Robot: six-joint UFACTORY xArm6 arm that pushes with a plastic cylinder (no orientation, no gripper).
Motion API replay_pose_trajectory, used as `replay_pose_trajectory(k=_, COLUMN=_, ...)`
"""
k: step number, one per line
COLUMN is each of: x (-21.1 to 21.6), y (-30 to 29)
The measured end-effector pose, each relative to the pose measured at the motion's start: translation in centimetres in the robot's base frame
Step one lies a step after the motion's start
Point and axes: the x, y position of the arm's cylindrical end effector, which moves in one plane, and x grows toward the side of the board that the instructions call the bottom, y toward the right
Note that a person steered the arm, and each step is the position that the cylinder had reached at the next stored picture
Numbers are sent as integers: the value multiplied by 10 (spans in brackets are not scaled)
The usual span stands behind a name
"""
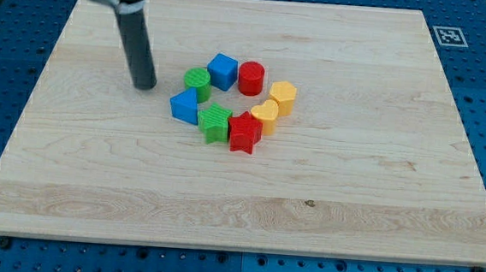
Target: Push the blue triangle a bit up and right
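Here my tip (145,85) rests on the wooden board (376,188), touching no block and holding nothing, being a plain rod with no jaws to open. The blue triangle (184,106) lies near it at about four o'clock, at the nine-o'clock side of the ring of blocks. It sits just below the green cylinder (198,81) and beside the green star (215,122), with the blue cube (222,70) at its one o'clock.
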Motion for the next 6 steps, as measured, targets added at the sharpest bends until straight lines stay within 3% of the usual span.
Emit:
replay_pose_trajectory(k=2, x=48, y=47)
replay_pose_trajectory(k=6, x=32, y=109)
